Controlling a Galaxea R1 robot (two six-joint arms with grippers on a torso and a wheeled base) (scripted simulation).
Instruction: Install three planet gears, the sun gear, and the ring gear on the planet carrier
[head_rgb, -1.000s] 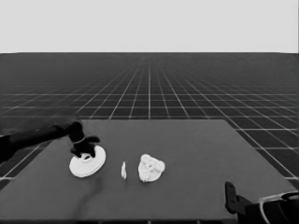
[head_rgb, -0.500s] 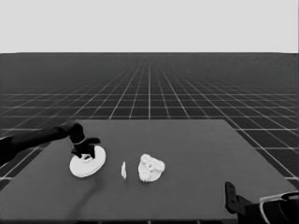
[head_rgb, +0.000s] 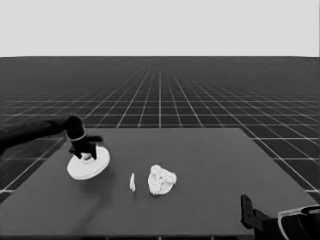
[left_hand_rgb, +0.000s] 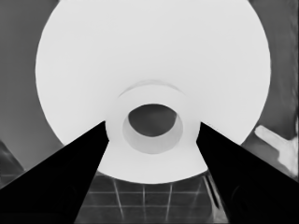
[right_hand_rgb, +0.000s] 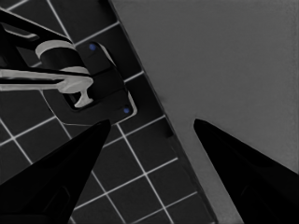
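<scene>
1. One larger round part (head_rgb: 88, 164) — the ring gear, a wide white disc with a raised hub around a dark centre hole — is held up by the left gripper above the left end of the counter (head_rgb: 210, 165). In the left wrist view it fills most of the picture (left_hand_rgb: 140, 60), its hub ring plain between the two black fingers.
2. The left gripper (head_rgb: 86, 153) stands over that disc's middle, its arm reaching in from the left edge. Its fingers (left_hand_rgb: 70, 182) are set one at each side of the raised hub, gripping its wall.
3. Near the counter's middle lies a lumpy white cluster (head_rgb: 161, 180): the smaller round part with gears on it, the single gears too blurred to count. Just left of it, apart from it, stands a thin white piece (head_rgb: 132, 182).
4. The right gripper (head_rgb: 248, 212) waits at the lower right corner; in its own wrist view its fingers (right_hand_rgb: 65, 172) stand wide apart over the counter's edge and the floor's grid (right_hand_rgb: 140, 177), with dark machinery (right_hand_rgb: 88, 84) bearing small blue lights past the edge.
5. The counter is dark and plain; beyond it a gridded floor runs to the horizon under a pale blank band. No writing shows anywhere.
</scene>
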